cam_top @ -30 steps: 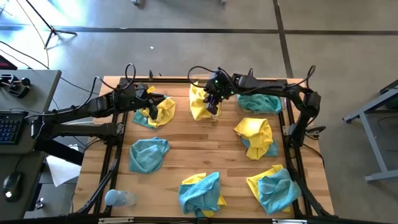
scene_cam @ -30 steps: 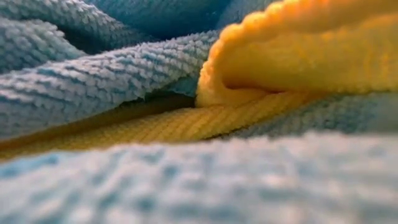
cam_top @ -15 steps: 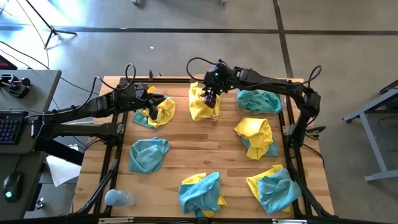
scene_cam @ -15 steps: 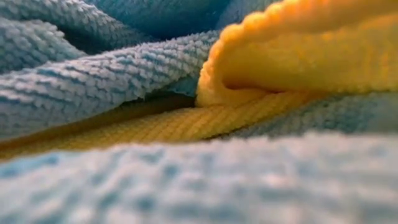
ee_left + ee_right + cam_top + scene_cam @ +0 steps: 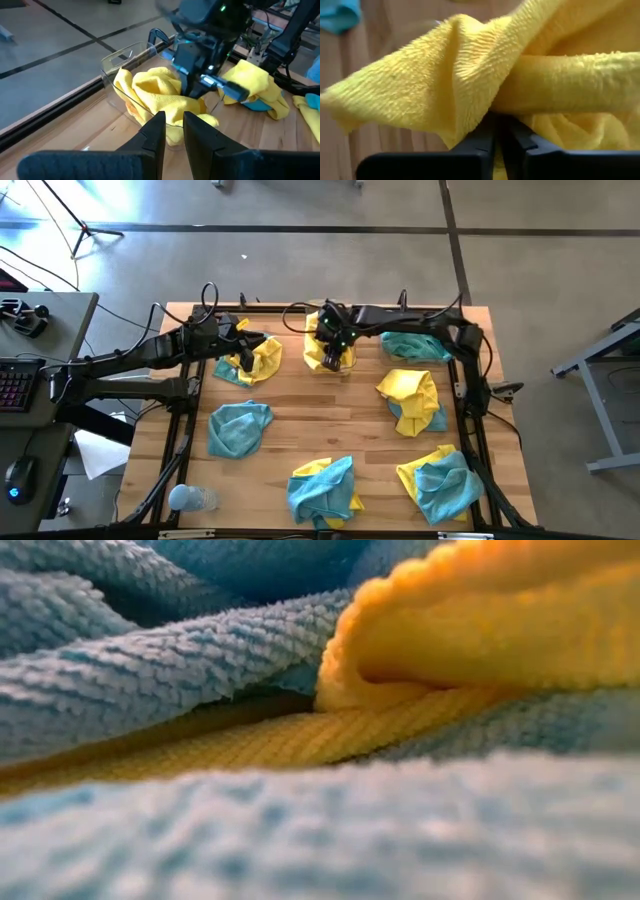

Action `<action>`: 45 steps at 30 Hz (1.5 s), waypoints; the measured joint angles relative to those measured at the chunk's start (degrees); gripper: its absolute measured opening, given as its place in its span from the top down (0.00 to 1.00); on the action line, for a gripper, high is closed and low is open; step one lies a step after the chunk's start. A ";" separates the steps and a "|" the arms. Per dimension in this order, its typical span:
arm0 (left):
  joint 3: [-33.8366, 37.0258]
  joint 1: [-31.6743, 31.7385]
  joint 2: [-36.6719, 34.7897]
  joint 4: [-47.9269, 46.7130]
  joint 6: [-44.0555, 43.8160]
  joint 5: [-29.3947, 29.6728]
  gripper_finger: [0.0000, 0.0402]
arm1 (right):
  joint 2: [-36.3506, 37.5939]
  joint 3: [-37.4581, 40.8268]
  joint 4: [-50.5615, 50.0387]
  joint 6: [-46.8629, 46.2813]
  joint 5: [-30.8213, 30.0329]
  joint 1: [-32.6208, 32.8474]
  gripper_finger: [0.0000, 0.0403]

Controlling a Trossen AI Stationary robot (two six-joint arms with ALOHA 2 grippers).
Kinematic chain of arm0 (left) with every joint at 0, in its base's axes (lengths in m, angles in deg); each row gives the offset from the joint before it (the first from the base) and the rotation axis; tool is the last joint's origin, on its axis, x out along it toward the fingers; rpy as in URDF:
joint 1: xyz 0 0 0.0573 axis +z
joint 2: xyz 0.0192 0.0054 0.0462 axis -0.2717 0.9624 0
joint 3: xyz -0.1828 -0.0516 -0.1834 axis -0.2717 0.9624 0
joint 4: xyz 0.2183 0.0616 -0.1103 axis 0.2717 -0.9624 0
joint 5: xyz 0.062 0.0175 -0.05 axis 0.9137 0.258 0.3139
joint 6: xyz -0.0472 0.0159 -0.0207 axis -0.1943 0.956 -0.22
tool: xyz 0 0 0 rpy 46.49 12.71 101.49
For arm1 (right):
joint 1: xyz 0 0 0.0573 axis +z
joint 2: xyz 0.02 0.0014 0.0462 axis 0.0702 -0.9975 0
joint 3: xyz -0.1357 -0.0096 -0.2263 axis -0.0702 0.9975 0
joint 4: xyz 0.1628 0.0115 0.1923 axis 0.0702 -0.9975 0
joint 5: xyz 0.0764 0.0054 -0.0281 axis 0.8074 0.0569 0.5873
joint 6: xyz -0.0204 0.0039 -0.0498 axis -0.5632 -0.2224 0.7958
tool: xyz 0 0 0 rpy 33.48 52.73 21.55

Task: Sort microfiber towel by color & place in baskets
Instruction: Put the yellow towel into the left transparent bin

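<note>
The wooden tabletop [image 5: 300, 425] is bare at its middle, with towel heaps near its edges. At the far edge the right gripper [image 5: 331, 352], jaws clenched on a yellow towel [image 5: 470, 75], sits in a clear basket [image 5: 131, 80]. The left gripper [image 5: 247, 340] waits beside; I cannot tell its jaws' state. The low view shows only cloth.

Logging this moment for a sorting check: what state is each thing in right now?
Right gripper: shut, down in the yellow cloths.
Left gripper: over the mixed pile, jaws' state unclear, nothing seen held.
Basket: upright, holding yellow cloths.
Mixed pile: bunched, yellow over teal, unsorted.
Teal cloth: crumpled on the table.
Bottle: lying on its side.
</note>
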 joint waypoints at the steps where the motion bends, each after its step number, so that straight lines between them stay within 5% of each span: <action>1: 0.00 -0.01 0.00 0.00 -0.06 -0.01 0.87 | -0.38 0.00 -0.16 0.01 -0.10 -0.23 0.98; 9: 0.00 -0.04 0.01 -0.01 -0.16 -0.02 0.87 | -0.91 -1.65 -6.35 0.89 -0.28 -0.79 1.00; 15: 0.00 -0.04 0.01 -0.02 -0.12 -0.01 0.87 | -0.34 -12.20 -18.15 1.81 -0.75 -1.71 1.00; 20: 0.00 -0.04 0.01 -0.02 -0.12 -0.02 0.87 | -0.25 -18.95 -15.83 2.75 -0.88 -1.49 1.00; 38: 0.00 -0.04 0.00 -0.93 -0.05 -0.02 0.87 | -12.23 -19.16 -16.06 -1.02 0.57 0.19 1.00; 45: 0.00 -0.04 0.02 -1.48 0.07 -1.30 0.87 | -8.40 -19.12 -17.30 -2.18 -3.25 0.03 1.00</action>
